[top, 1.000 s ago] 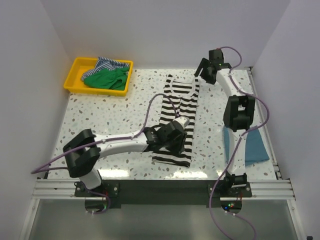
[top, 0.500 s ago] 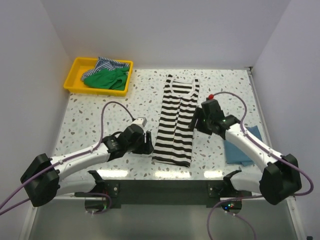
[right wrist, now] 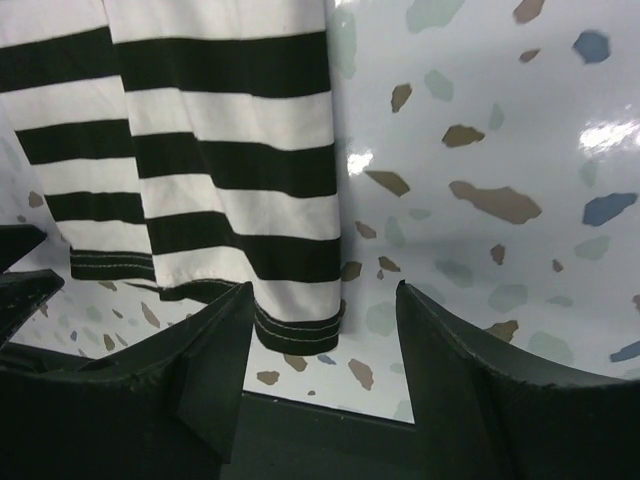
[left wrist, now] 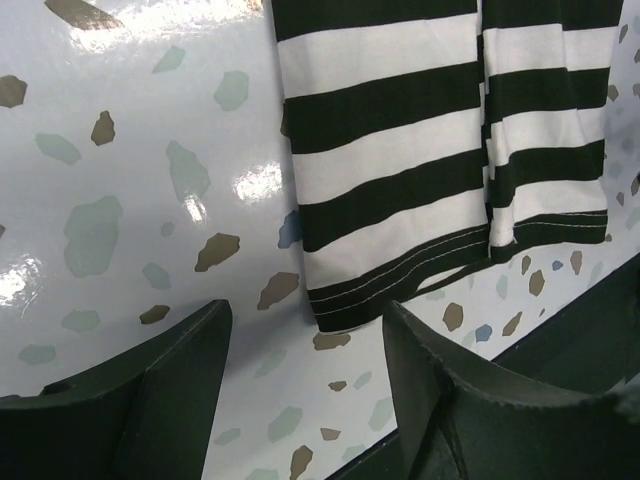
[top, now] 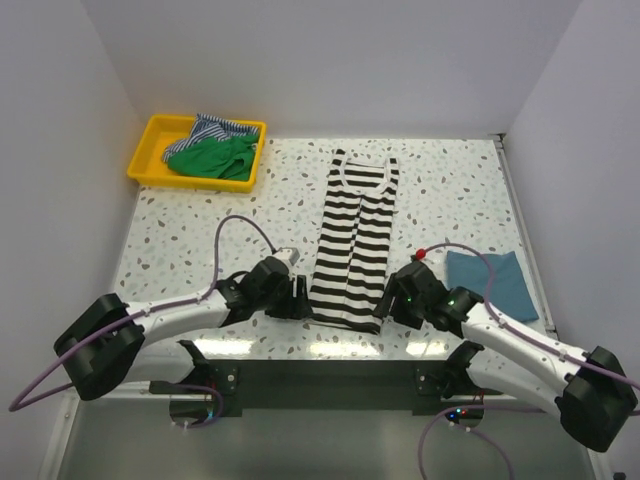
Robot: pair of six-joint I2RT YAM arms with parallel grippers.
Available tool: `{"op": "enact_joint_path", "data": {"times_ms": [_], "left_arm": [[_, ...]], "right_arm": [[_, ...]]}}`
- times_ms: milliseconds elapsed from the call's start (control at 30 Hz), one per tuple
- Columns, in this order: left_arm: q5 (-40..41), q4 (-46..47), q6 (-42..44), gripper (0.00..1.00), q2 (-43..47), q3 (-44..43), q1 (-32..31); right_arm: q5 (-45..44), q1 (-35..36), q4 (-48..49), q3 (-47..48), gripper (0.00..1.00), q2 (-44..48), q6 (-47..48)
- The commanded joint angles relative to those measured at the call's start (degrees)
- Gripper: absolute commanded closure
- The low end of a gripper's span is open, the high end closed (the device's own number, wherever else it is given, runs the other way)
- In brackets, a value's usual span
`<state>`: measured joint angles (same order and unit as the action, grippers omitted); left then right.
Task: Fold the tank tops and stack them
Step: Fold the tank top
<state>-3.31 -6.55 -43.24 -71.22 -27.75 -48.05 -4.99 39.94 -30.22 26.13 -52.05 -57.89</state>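
Note:
The black-and-white striped tank top lies flat on the table, folded lengthwise, neck at the far end. My left gripper is open at its near left hem corner. My right gripper is open at its near right hem corner. Neither gripper holds cloth. The teal-blue tank top lies folded at the right. The green tank top and the finely blue-striped one lie in the yellow tray.
The yellow tray stands at the back left corner. The table's near edge runs just under both grippers. White walls close the table in on three sides.
Both arms have come down to the near hem of the striped top, the right from the far right corner, the left from on the cloth to its left corner.

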Motion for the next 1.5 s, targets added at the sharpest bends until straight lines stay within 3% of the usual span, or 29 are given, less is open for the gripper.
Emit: {"op": "enact_joint_path", "data": {"times_ms": [0, 500, 700, 833, 933, 1133, 1233, 1367, 1400, 1467], "left_arm": [[0.1, 3.1, -1.8, 0.34, -1.5, 1.3, 0.3], [0.5, 2.7, -2.9, 0.46, -6.8, 3.6, 0.2], [0.0, 3.0, -3.2, 0.60, -9.8, 4.7, -0.3], [0.0, 2.9, -3.2, 0.78, -11.7, 4.8, -0.7], [-0.1, 2.2, -3.1, 0.86, -11.7, 5.1, -0.8], [-0.7, -0.5, -3.2, 0.96, -8.4, 5.9, -0.8], [-0.6, -1.6, -3.3, 0.99, -6.7, 6.8, -0.8], [-2.3, -1.8, -3.8, 0.98, -4.8, 7.9, -0.8], [-2.7, -1.9, -3.8, 0.96, -4.4, 8.1, -0.8], [-2.9, -3.1, -3.6, 0.90, -2.9, 7.8, -0.8]], "right_arm": [[-2.2, 4.2, 2.1, -0.8, 0.38, -1.1, -6.2], [-7.2, 15.7, 1.0, -3.0, 0.46, -7.5, -15.6], [-8.3, 17.4, -1.4, -4.2, 0.53, -7.6, -18.1], [-9.9, 17.6, -4.0, -5.8, 0.54, -5.2, -18.8], [-10.9, 17.6, -7.5, -5.0, 0.66, -5.2, -18.1], [-12.6, 18.3, -10.9, -1.9, 0.80, -7.5, -15.9], [-13.5, 19.8, -12.1, -0.7, 0.81, -9.1, -15.6], [-15.1, 24.4, -13.2, 3.1, 0.70, -11.2, -16.7], [-15.5, 26.7, -13.4, 3.9, 0.55, -11.6, -17.4], [-16.3, 29.5, -14.0, 6.3, 0.40, -11.1, -18.0]]}}
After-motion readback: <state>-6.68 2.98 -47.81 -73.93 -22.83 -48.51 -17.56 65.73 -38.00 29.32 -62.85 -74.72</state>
